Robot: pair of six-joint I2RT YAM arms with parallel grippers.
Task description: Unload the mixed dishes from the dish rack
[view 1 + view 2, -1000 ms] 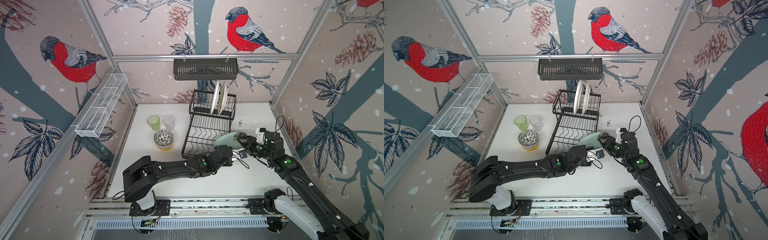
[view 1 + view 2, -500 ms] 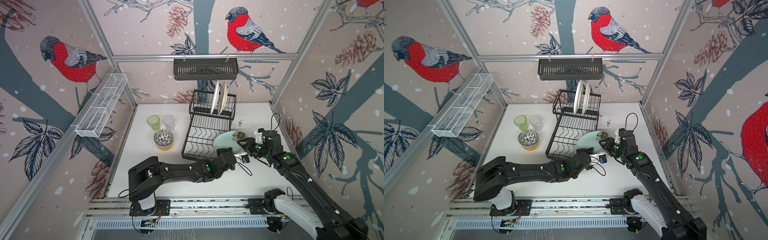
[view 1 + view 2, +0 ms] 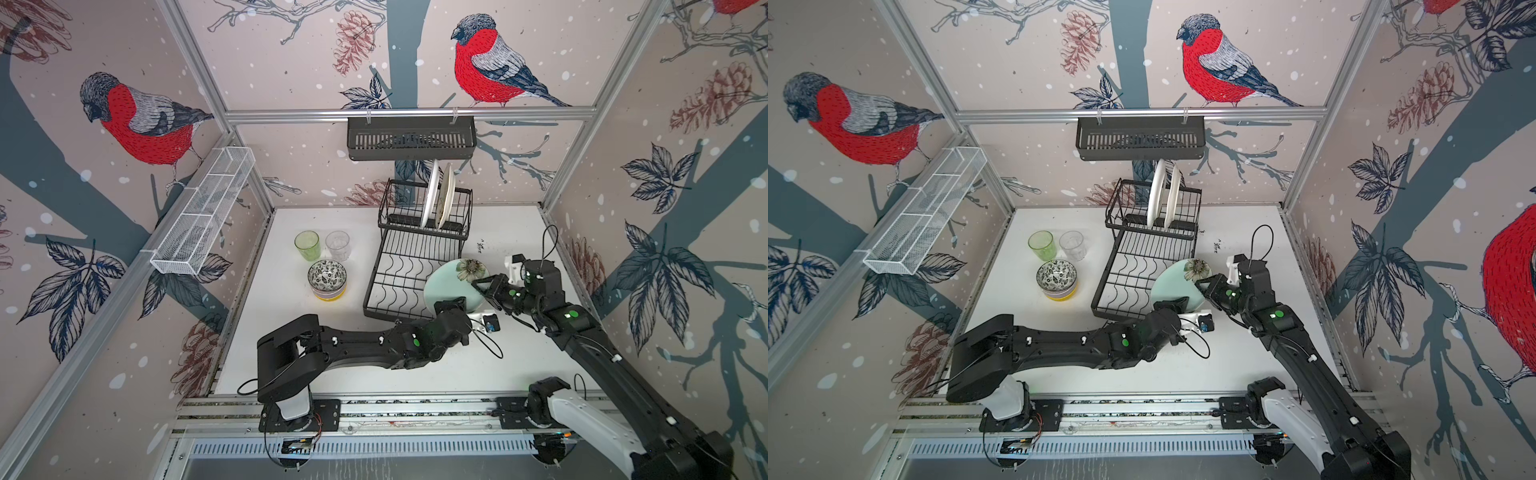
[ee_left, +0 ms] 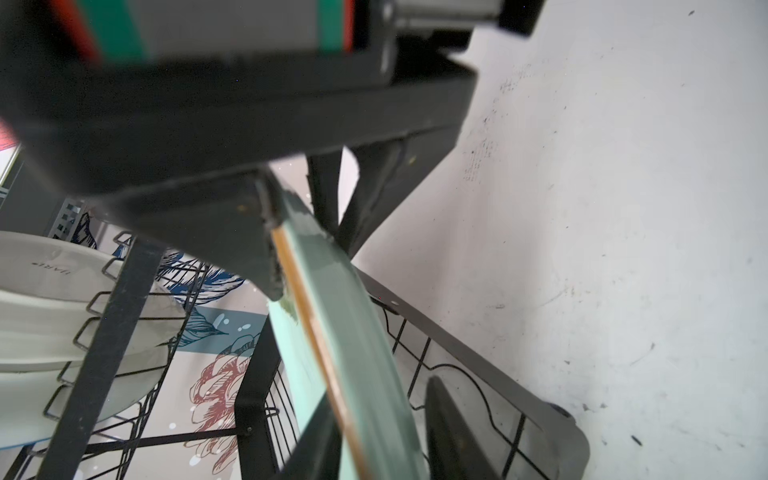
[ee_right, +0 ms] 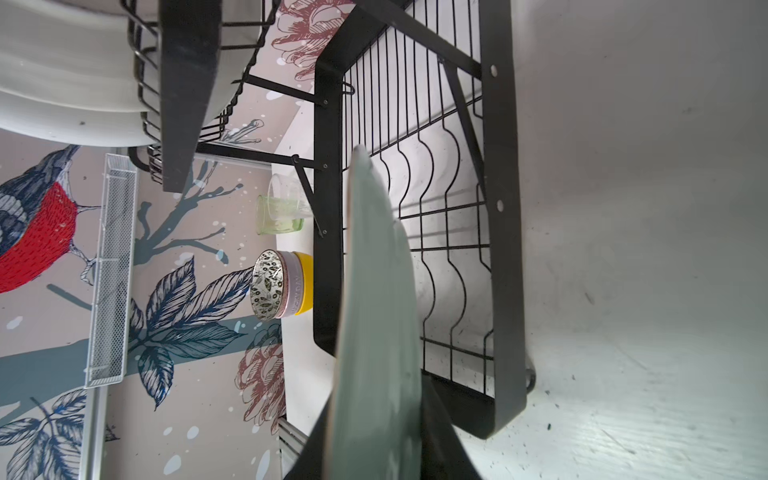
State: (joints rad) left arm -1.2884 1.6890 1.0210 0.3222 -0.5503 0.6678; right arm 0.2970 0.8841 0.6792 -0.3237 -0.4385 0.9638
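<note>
Between both claws, green plate [image 3: 446, 286]

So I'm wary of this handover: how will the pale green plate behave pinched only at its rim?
The pale green plate looks rigid and glazed, so it could slip between the right gripper fingers. Held on edge over the dish rack, it may swing. Probably ceramic, so a drop could chip it.

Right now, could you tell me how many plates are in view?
3: a white plate and a cream plate upright in the dish rack; the pale green plate is in the right gripper.
</note>
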